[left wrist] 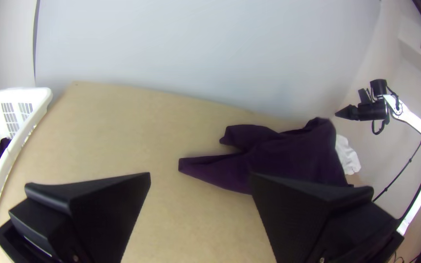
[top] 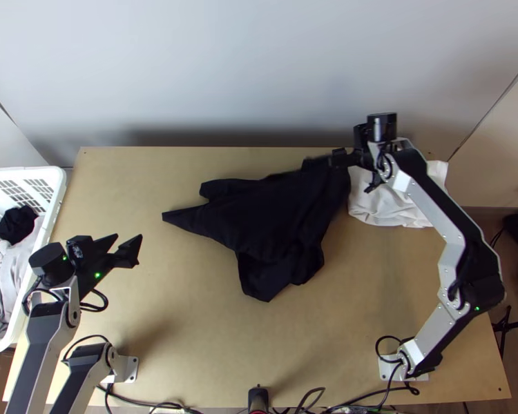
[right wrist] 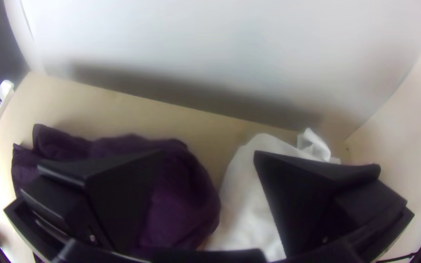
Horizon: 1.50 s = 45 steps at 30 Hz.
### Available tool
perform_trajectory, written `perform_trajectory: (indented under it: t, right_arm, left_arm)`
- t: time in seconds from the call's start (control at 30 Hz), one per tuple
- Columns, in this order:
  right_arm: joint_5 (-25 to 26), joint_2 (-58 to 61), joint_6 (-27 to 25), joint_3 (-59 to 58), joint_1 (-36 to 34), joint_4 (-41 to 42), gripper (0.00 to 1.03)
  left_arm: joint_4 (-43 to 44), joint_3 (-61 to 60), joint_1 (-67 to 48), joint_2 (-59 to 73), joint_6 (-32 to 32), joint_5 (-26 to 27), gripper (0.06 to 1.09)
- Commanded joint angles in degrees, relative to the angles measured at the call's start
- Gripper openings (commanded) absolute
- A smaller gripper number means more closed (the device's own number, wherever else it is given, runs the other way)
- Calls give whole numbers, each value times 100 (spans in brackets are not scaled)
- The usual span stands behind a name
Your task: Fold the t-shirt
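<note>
T-shirt of dark cloth (top: 280,214), unevenly bunched, lies at top view's centre. Right gripper with flat black fingers (right wrist: 208,152), spread and empty, is nearer, by its upper-right end; black left gripper (top: 128,237), likewise parted and empty, sits well apart, left.

Passage: bare tabletop (top: 204,324) between my left gripper (top: 128,238) and the black shirt (top: 280,214), and on its near side. Obstacles: basket (top: 54,196) at left, wall (top: 259,69) behind, white cloth (top: 390,207) beside the shirt, my right arm (top: 454,254) over the right side.

A robotics lab: jointed arms (top: 452,238), cables (top: 148,402), bare wooden table (top: 190,338)
</note>
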Motion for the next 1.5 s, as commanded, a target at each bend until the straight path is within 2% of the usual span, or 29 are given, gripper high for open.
perform_trajectory:
  t: [0.0, 0.07, 0.13, 0.17, 0.27, 0.47, 0.6, 0.8, 1.0, 1.03, 1.07, 1.13, 1.17, 1.2, 1.27, 1.3, 1.37, 1.47]
  right_arm:
    - [116, -651, 105, -323, -139, -134, 99]
    - [-95, -897, 149, -297, 64, -661, 99]
    - [-921, -914, 316, -103, 283, -1646, 99]
    - [-1159, -897, 413, -51, 433, -2094, 99]
    - [-1273, -1020, 527, -235, 978, -2894, 98]
    - [-1308, -1266, 589, -1308, 2182, -2938, 98]
    - [-1642, -888, 527, -1677, 2762, -3017, 98]
    - [-1660, 88, 641, -1545, 2498, -3043, 98]
    - [-1660, 263, 492, -1325, 2445, -3008, 97]
    - [-1668, 255, 448, -1316, 2481, -3008, 89]
    - [-1686, 211, 431, -1325, 2498, -3017, 73]
    - [-1835, 52, 422, -1316, 2525, -3061, 19]
    - [-2161, -53, 431, -1308, 2507, -3157, 14]
    - [-2459, -132, 404, -1264, 2498, -3342, 14]
    - [-2618, -255, 44, -1018, 2463, -3975, 12]
    - [-2618, -440, -44, -982, 2410, -4001, 12]
    - [-2574, -1152, -70, -1097, 2322, -3403, 11]
    - [-2152, -1952, -202, -1061, 2410, -2718, 11]
  left_arm:
    - [35, -111, -158, 22, -11, -138, 104]
    - [35, -155, -158, 14, -11, -138, 104]
    - [35, -190, -158, 5, -11, -147, 104]
    - [35, -207, -149, -4, -11, -147, 104]
    - [44, -225, -167, 5, -11, -147, 104]
    - [123, -216, -202, 14, -20, -156, 104]
    - [132, -216, -202, 22, -11, -156, 104]
    - [141, -216, -176, 5, -2, -182, 104]
    - [97, -225, -114, -30, 33, -182, 104]
    - [97, -216, -123, -30, 33, -173, 104]
    - [106, -207, -158, -30, 24, -173, 104]
    - [132, -199, -193, -21, 24, -182, 104]
    - [150, -199, -202, -13, 24, -182, 104]
    - [167, -199, -211, -4, 24, -182, 104]
    - [185, -216, -211, 14, 24, -182, 104]
    - [194, -234, -211, 22, 24, -182, 104]
    - [220, -286, -211, 31, 15, -182, 104]
    - [273, -322, -272, 40, -29, -182, 104]
